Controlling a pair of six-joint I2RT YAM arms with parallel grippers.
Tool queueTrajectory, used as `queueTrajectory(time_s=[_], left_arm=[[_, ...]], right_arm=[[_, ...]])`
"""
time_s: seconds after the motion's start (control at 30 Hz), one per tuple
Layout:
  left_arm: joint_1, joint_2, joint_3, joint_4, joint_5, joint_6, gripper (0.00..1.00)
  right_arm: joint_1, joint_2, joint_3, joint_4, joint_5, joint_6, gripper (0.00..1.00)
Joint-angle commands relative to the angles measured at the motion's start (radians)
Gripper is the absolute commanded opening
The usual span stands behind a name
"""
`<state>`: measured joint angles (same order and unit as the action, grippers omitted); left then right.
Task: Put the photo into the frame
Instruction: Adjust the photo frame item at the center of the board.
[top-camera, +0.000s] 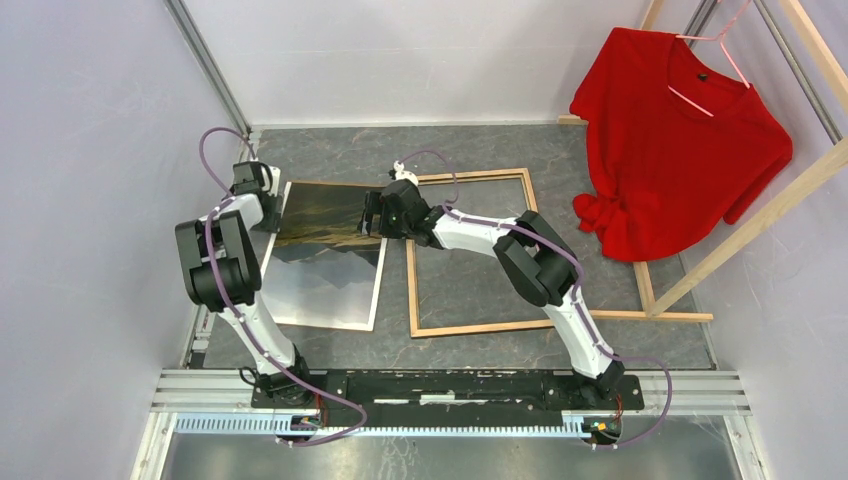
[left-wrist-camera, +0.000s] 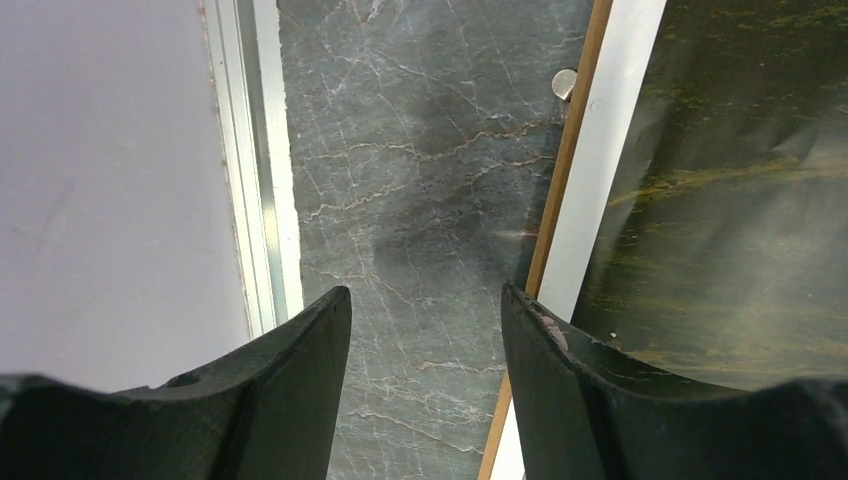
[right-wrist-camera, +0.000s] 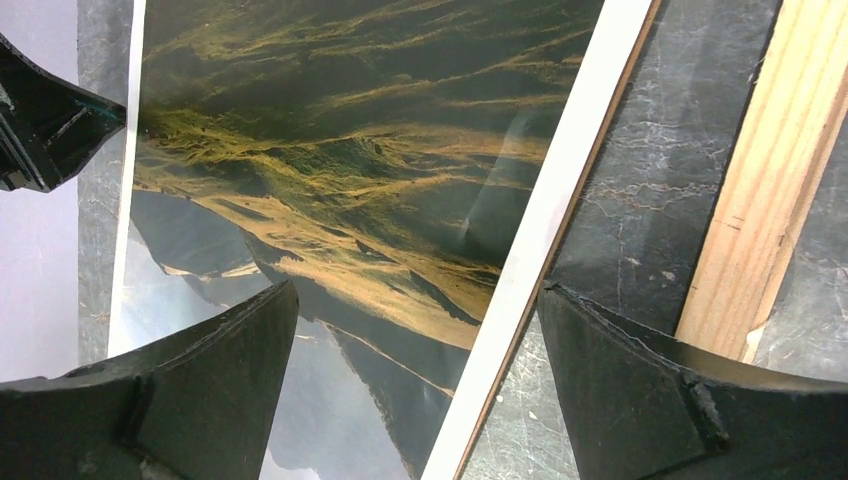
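Just left of the frame (top-camera: 410, 290), the photo (top-camera: 325, 260) lies flat, its long side running along the frame's side. The right gripper (right-wrist-camera: 415, 300) hangs spread wide over the photo edge nearest the frame, holding nothing. The left gripper (left-wrist-camera: 425, 300), spread and empty too, sits at the photo's other edge. The right wrist view shows the frame's wood rail (right-wrist-camera: 770, 170) close by; the left wrist view does not.

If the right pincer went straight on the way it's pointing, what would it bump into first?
Probably the photo, near its white border; the right pincer is open above it, height unclear.
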<state>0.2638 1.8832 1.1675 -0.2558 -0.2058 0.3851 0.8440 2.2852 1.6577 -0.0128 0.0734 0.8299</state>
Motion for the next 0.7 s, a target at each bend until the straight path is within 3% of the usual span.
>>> queueTrajectory(time_s=[0.0, 0.23, 0.67], left_arm=[[-0.035, 0.032, -0.069, -0.001, 0.015, -0.032, 0.64], [-0.069, 0.025, -0.130, 0.044, -0.074, -0.025, 0.64], [-0.078, 0.030, -0.158, 0.066, -0.114, -0.023, 0.63]], right_arm=[[-0.003, -0.006, -0.065, -0.027, 0.026, -0.017, 0.97], [0.033, -0.061, -0.046, -0.021, 0.069, -0.077, 0.95], [0.084, -0.104, 0.014, -0.068, 0.161, -0.207, 0.95]])
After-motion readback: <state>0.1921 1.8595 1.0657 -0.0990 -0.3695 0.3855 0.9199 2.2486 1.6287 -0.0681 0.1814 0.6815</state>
